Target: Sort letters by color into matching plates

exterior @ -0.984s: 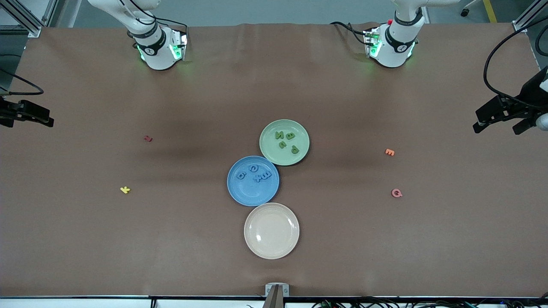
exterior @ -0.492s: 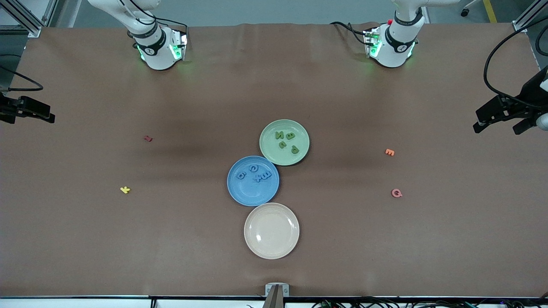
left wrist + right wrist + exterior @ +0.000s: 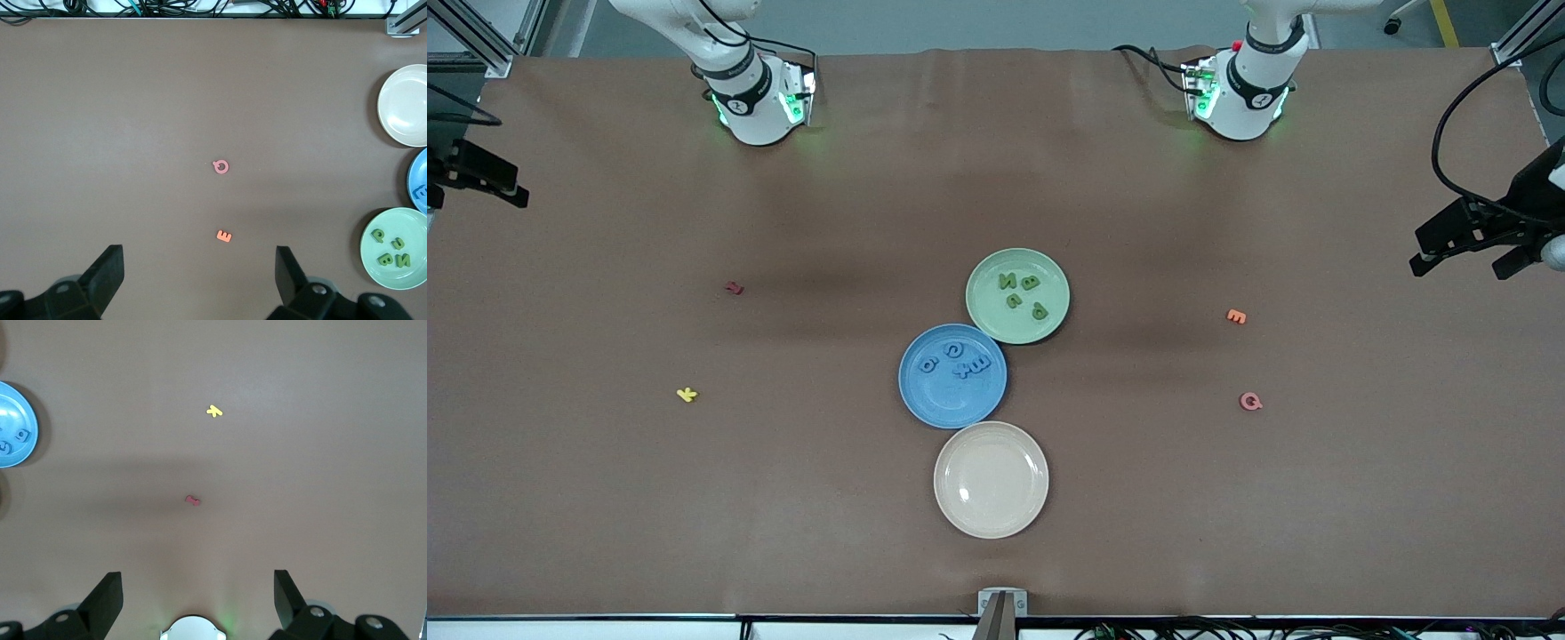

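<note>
The pale green plate sits mid-table and holds several green letters. The blue plate touches it, nearer the front camera, and holds several blue letters. Both plates also show in the left wrist view: the green plate with its letters, and the blue plate cut by the frame edge. The blue plate shows in the right wrist view too. My left gripper is open and empty, raised at the left arm's end of the table. My right gripper is open and empty, raised at the right arm's end.
A cream plate lies nearest the front camera, touching the blue plate. An orange letter and a pink letter lie toward the left arm's end. A red letter and a yellow letter lie toward the right arm's end.
My right gripper has risen and drawn back toward the robots' side at its end of the table. The left gripper, plates and letters have not moved.
</note>
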